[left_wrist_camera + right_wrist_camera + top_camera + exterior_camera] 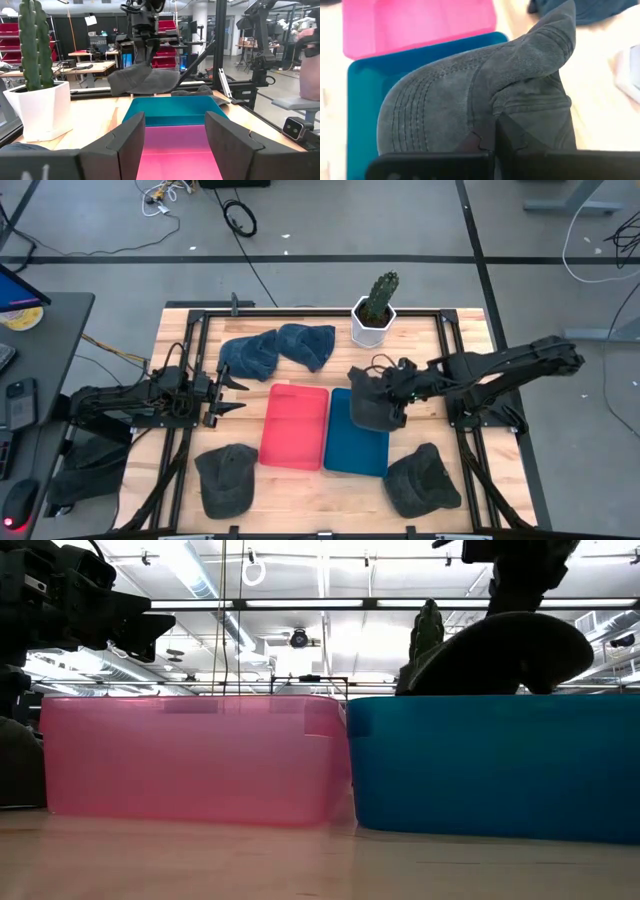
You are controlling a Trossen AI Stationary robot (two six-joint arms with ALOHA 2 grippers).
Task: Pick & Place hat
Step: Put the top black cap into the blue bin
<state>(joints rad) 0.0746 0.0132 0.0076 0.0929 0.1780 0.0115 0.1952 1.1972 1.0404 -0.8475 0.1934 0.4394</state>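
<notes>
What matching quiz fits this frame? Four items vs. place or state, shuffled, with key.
Items:
1. gray hat
2. pink bin
3. left end effector
4. cactus pot

Place or state:
A. open, beside the pink bin's left edge
B. far side of table, white
C. held above the blue bin
D. holds nothing, left of the blue bin

Pairs: 1-C, 2-D, 3-A, 4-B. The right end effector grips the gray hat.

Two dark jointed arms, matte black left gripper (232,394) with broad angular fingers (126,145), right gripper (392,406) perhaps showing small green lights
</notes>
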